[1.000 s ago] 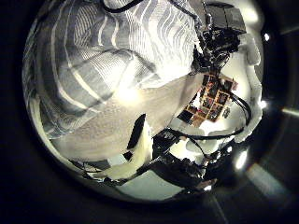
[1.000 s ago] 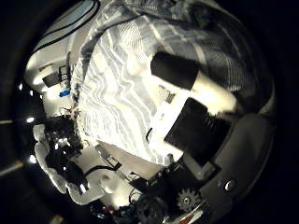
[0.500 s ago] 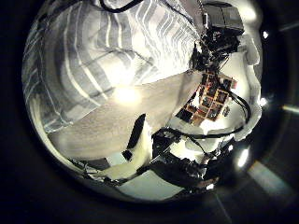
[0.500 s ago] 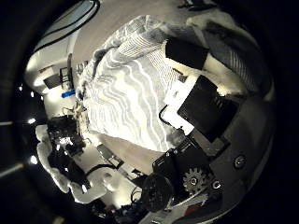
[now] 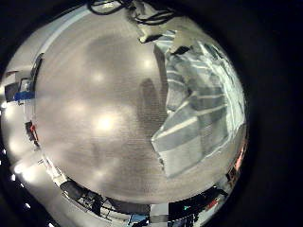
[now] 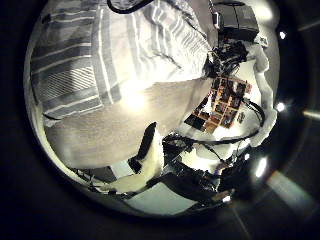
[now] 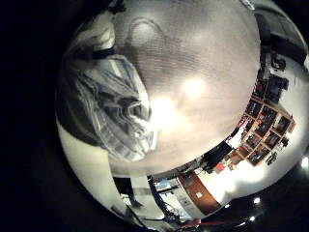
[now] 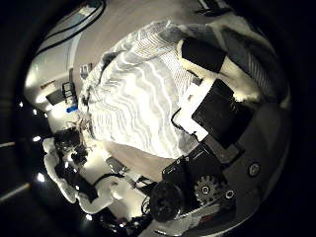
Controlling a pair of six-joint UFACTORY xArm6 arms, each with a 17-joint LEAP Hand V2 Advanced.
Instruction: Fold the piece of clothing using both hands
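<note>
A striped piece of clothing (image 5: 194,104) lies bunched and partly folded on the table (image 5: 95,113). In the left thumb side view the clothing (image 6: 110,50) lies a little away from the palm, and one finger of my left hand (image 6: 148,160) sticks out straight over bare table, touching no cloth. In the right thumb side view the clothing (image 8: 138,99) spreads under the palm, and my right hand (image 8: 212,74) hangs above it with a straight finger and no cloth pinched. The right little finger side view shows the clothing (image 7: 111,106) as a rumpled heap.
The table top (image 7: 193,68) stretches wide beside the clothing. Shelves with small items (image 6: 228,100) stand in the room beyond the table. Some cables (image 5: 142,11) lie at the table's far edge.
The right thumb side view has shifted. The clothing looks smaller and farther there, so the right palm has drawn back from it. The right finger still lies close on the cloth.
</note>
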